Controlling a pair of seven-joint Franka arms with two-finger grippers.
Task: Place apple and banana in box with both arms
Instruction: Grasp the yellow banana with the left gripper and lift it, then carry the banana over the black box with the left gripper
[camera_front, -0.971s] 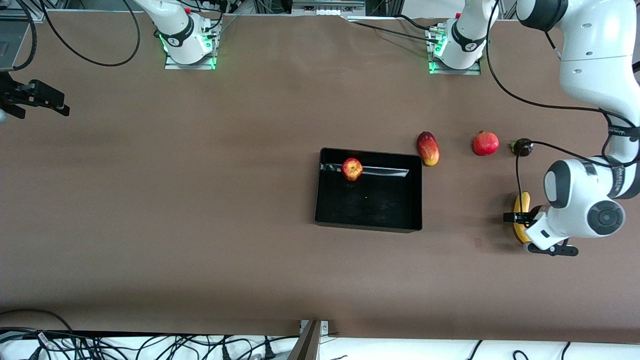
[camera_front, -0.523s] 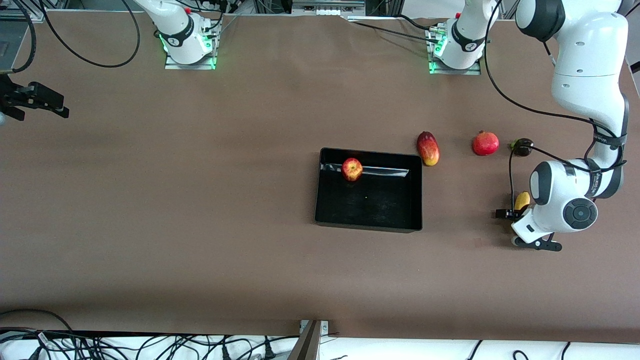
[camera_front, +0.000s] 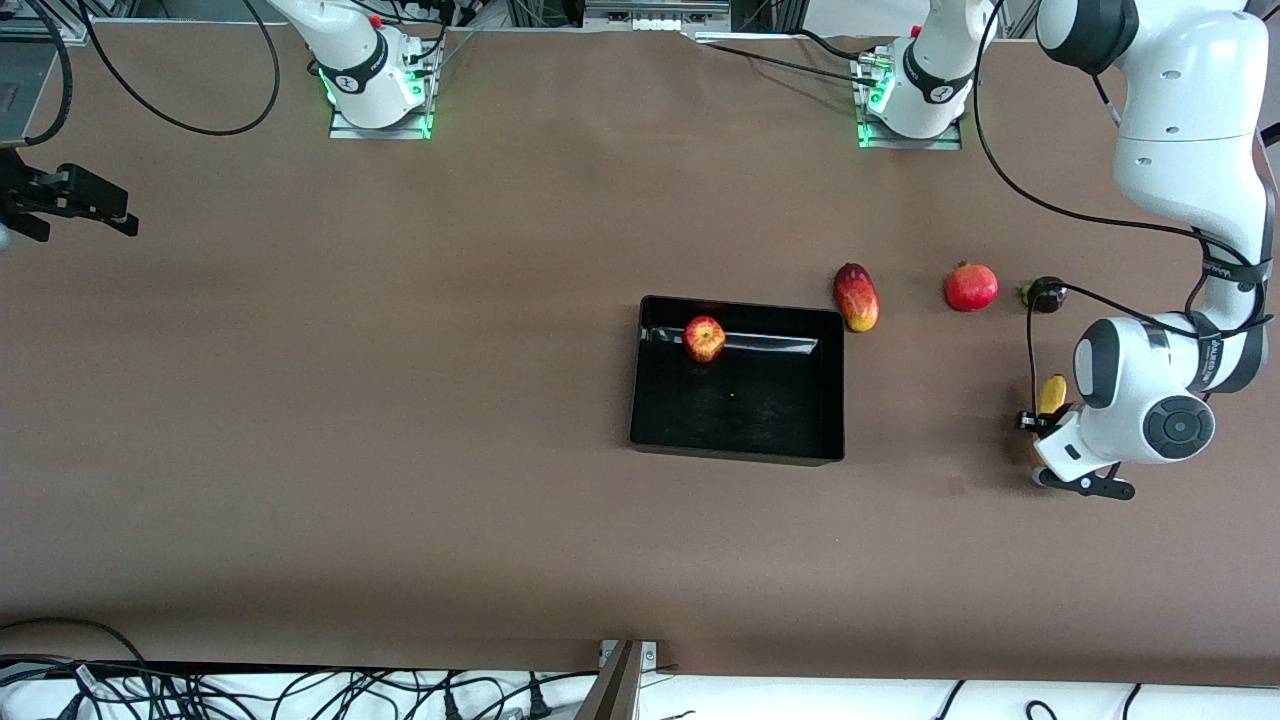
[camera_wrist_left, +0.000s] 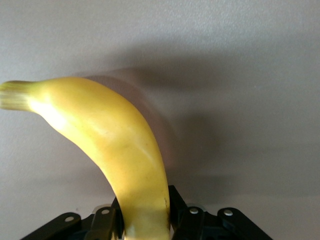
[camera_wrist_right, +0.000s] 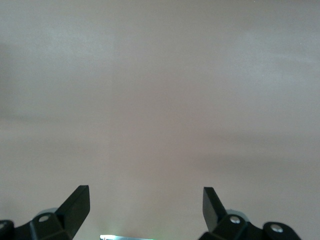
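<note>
My left pincer (camera_wrist_left: 145, 220) is clamped on the banana (camera_wrist_left: 115, 150) to carry it to the box (camera_front: 738, 445), where the apple (camera_front: 704, 338) already sits, while my right pincer (camera_wrist_right: 145, 205) waits spread apart over bare counter (camera_front: 400, 400).

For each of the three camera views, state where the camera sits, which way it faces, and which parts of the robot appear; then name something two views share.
Front view: high across the table, facing both bases; shows both arms, the box holding the apple.
Left wrist view: on the left arm's wrist, facing the table; the left gripper is shut on the banana.
Right wrist view: on the waiting right arm's wrist, facing bare table; the right gripper is open.
Shared: front and left wrist views both show the banana.
</note>
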